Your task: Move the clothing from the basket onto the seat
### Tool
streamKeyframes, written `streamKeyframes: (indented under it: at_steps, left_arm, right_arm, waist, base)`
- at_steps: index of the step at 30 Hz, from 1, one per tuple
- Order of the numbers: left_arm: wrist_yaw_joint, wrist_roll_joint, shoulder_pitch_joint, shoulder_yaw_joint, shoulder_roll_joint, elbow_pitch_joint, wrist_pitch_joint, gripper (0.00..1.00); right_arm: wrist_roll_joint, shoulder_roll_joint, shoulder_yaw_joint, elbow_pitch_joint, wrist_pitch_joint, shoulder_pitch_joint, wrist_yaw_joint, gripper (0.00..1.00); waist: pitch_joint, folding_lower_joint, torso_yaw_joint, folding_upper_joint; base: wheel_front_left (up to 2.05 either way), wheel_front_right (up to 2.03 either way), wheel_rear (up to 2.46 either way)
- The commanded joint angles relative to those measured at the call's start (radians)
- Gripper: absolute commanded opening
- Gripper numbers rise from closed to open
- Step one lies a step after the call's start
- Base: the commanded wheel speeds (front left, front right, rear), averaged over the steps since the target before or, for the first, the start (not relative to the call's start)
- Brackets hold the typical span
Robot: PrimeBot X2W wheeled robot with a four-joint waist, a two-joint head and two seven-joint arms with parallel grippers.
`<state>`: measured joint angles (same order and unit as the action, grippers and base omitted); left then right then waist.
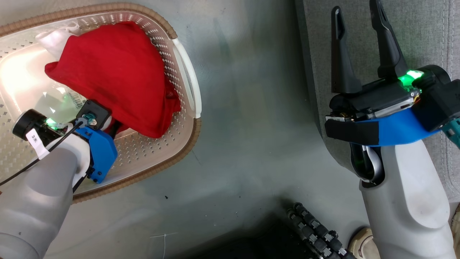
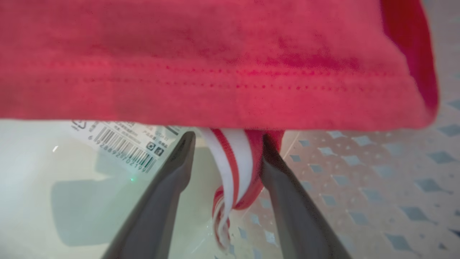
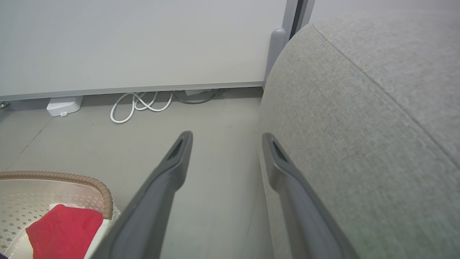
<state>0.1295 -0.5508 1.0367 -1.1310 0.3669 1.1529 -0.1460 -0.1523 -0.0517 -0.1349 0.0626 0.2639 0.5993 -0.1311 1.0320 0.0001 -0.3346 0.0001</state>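
The red clothing point(image 1: 115, 75) lies heaped in the cream basket point(image 1: 187, 144) at the left of the head view. My left arm reaches down into the basket, and its fingers are hidden under the garment's near edge. In the left wrist view the left gripper point(image 2: 226, 138) stands open under the red hem point(image 2: 215, 61). A red-and-white striped band point(image 2: 233, 162) hangs between the fingers, against the right one. My right gripper point(image 1: 355, 14) is open and empty, held over the edge of the grey seat point(image 1: 424, 36). The right wrist view shows the right gripper point(image 3: 226, 138) beside the seat point(image 3: 359, 108).
Grey floor point(image 1: 251, 108) separates basket and seat. A barcode label point(image 2: 122, 144) lies on the basket's bottom. A white cable point(image 3: 136, 106) and a small white box point(image 3: 63, 106) sit by the far wall. A dark ribbed part point(image 1: 316, 233) shows at the bottom.
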Motion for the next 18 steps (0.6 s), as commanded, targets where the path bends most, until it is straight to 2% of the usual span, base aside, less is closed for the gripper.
streamKeyframes:
  at_steps: [1,18]
  left_arm:
    - [0.001,-0.009,0.008,-0.012,0.006,-0.004,0.003,0.00]
    - [0.001,-0.092,0.031,-0.102,-0.012,-0.016,-0.034,0.00]
  right_arm:
    - [-0.010,0.002,0.003,-0.003,0.001,0.018,0.001,1.00]
    - [-0.002,0.002,0.013,0.017,0.001,0.017,0.001,1.00]
  waist:
    - [0.001,-0.0001,0.001,-0.0001]
    - [-0.038,-0.0001,0.025,-0.0001]
  base:
    - [0.00,0.00,0.00]
    - [0.00,0.00,0.00]
